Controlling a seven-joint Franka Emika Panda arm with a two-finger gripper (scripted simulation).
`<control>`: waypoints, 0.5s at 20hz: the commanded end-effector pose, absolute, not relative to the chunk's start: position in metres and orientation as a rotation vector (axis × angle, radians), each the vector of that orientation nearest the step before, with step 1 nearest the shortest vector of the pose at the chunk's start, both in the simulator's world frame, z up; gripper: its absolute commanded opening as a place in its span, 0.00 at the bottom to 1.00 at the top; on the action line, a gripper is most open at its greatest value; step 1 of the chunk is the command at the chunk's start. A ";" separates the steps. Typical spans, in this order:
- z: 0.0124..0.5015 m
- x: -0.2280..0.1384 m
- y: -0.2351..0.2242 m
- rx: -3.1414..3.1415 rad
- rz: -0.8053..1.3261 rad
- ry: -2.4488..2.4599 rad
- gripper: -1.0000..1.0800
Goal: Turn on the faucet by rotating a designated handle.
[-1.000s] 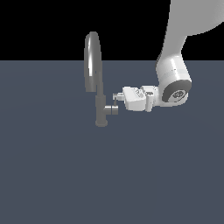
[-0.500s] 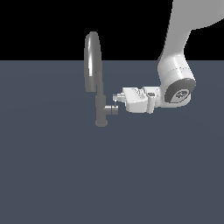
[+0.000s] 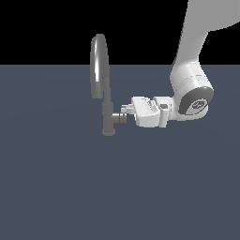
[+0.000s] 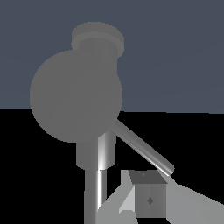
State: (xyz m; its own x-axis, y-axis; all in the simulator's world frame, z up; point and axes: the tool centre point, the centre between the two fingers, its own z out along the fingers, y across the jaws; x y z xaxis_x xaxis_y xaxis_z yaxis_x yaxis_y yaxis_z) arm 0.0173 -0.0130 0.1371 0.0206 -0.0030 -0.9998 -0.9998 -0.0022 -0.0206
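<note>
Faucet comes first from the exterior view's left: a grey brushed-metal tap whose tall, narrow arched spout rises into the black background, with a cylindrical post running down to a small round base on the flat slate-grey bench. Jutting sideways from the post toward the exterior view's right is the handle, a short grey cylinder stub. Just beyond it the fingers of the white gripper meet the stub's outer end; the exterior view does not resolve whether they touch it or sit just beside it. Behind them comes the blocky white hand, then the round wrist joint and the arm rising toward the upper right of the exterior view.

In the wrist view the handle faces the camera end-on as a large grey disc, with a thin lever pin slanting away from it. One finger lies close by the pin's tip. Whether the fingers are clenched or released, I cannot tell.
</note>
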 end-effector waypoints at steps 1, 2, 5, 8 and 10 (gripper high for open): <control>0.125 0.010 -0.013 -1.218 1.202 1.201 0.00; 0.119 0.006 -0.013 -1.217 1.205 1.203 0.00; 0.099 -0.007 -0.013 -1.212 1.215 1.209 0.00; 0.114 0.004 -0.013 -1.227 1.194 1.186 0.00; 0.101 0.001 -0.013 -1.222 1.200 1.192 0.00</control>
State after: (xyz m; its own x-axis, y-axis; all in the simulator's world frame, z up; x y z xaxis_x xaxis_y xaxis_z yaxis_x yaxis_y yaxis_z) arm 0.0056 -0.0130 0.1158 0.0365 0.0012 -0.9993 -0.9993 -0.0081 -0.0365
